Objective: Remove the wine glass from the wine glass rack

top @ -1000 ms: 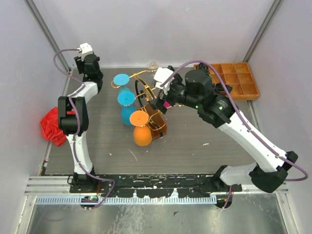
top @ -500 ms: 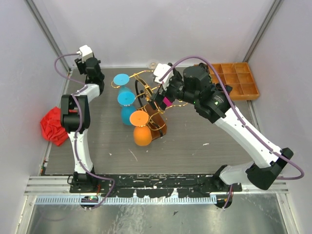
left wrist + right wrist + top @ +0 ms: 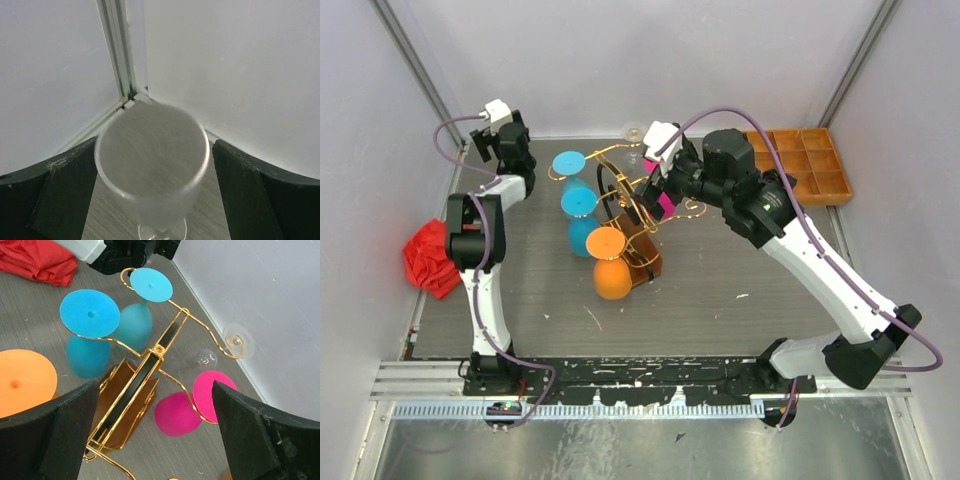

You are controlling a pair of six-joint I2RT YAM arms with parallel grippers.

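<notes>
The gold wire wine glass rack (image 3: 620, 195) (image 3: 150, 365) stands mid-table on its brown wooden base. Two blue glasses (image 3: 578, 202) (image 3: 90, 312), an orange one (image 3: 610, 275) (image 3: 22, 382), a pink one (image 3: 175, 415) and a clear one (image 3: 200, 360) hang from it upside down. My right gripper (image 3: 655, 185) (image 3: 155, 385) hovers open above the pink glass, holding nothing. In the back left corner my left gripper (image 3: 485, 148) (image 3: 155, 145) is open around a frosted clear wine glass (image 3: 152, 165) that stands upright on the table, with a gap beside the right finger (image 3: 250, 195).
A red cloth (image 3: 428, 258) (image 3: 40, 260) lies at the left edge of the table. A compartmented brown wooden tray (image 3: 805, 165) sits at the back right. Enclosure walls and a corner post (image 3: 117, 50) stand close behind the left gripper.
My left gripper's jaws have spread wider around the clear glass in the corner. The right gripper has shifted a little toward the back over the rack, still open.
</notes>
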